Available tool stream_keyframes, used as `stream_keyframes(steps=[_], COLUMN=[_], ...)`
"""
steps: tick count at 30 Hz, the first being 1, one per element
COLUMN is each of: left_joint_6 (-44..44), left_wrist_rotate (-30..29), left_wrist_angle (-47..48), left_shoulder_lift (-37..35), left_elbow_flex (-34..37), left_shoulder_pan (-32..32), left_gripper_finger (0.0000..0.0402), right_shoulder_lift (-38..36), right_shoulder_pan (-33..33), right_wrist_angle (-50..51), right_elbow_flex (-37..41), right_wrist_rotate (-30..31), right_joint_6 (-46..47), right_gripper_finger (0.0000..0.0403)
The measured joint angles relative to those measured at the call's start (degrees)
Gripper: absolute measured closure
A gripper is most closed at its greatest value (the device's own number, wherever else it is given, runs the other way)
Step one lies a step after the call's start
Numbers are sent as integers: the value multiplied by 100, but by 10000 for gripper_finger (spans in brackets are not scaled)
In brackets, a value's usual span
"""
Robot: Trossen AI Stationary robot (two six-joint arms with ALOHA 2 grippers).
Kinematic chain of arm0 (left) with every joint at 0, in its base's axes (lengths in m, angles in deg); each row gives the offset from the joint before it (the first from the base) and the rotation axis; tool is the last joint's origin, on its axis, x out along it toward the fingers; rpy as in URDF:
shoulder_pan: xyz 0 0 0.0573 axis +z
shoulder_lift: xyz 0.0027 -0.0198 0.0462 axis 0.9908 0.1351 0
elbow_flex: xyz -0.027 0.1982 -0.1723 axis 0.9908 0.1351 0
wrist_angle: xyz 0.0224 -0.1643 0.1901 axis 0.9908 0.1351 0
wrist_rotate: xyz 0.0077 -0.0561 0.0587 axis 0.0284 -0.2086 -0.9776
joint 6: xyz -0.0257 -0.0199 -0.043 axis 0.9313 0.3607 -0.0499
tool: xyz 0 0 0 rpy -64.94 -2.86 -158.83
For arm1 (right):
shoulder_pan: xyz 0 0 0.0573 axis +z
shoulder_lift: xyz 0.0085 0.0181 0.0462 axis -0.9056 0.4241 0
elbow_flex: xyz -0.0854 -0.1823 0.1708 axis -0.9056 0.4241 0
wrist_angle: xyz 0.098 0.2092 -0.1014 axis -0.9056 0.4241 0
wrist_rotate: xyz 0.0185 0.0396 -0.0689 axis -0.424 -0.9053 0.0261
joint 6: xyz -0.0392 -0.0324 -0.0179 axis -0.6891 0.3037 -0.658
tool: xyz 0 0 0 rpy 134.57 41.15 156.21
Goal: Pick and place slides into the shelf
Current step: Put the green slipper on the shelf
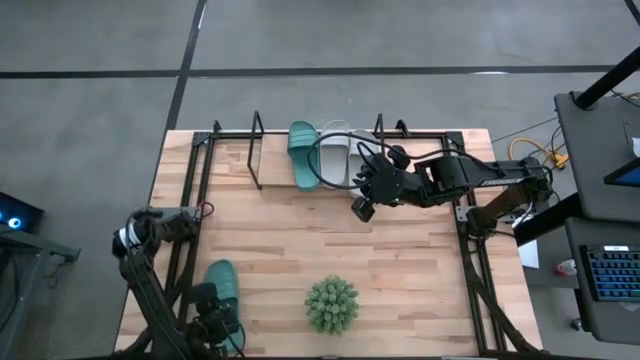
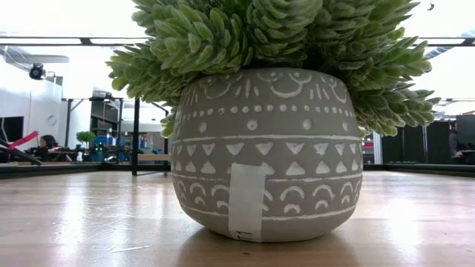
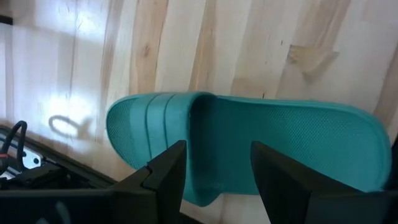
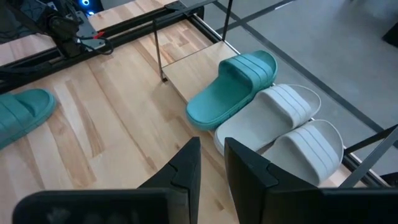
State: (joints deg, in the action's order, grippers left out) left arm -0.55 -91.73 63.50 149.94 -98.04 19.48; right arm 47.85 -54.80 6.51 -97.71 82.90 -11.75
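Note:
A teal slide (image 3: 261, 143) lies sole down on the wooden table near its front left corner (image 1: 222, 282). My left gripper (image 3: 217, 168) hangs open just above it, pointing steeply down, one finger on either side of the strap's edge; I see no touch. On the shelf (image 1: 257, 150) at the far edge rest another teal slide (image 4: 233, 87) and two pale grey slides (image 4: 273, 115) (image 4: 308, 149) side by side on its board. My right gripper (image 4: 211, 155) hovers high in front of them, a narrow gap between its fingers, holding nothing.
A spiky green plant (image 1: 331, 305) in a patterned grey pot (image 2: 267, 156) stands near the front edge, right of the teal slide, and fills the low view. Black frame rails (image 1: 190, 200) run along the table's left and right sides. Bare wood lies between the plant and the shelf.

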Motion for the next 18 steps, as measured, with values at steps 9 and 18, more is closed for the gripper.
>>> stream_keyframes(steps=[9,18], left_joint_6=[7,13], left_wrist_rotate=[4,-55], left_wrist_angle=[330,256], left_shoulder_lift=[337,481], left_elbow_flex=[44,223], left_shoulder_pan=[-9,-11], left_gripper_finger=[237,237], right_shoulder_lift=[0,0], right_shoulder_pan=[0,0], right_wrist_angle=[0,0], right_elbow_flex=[0,0], right_wrist_rotate=[-20,-170], right_joint_6=[0,2], right_gripper_finger=[339,339])
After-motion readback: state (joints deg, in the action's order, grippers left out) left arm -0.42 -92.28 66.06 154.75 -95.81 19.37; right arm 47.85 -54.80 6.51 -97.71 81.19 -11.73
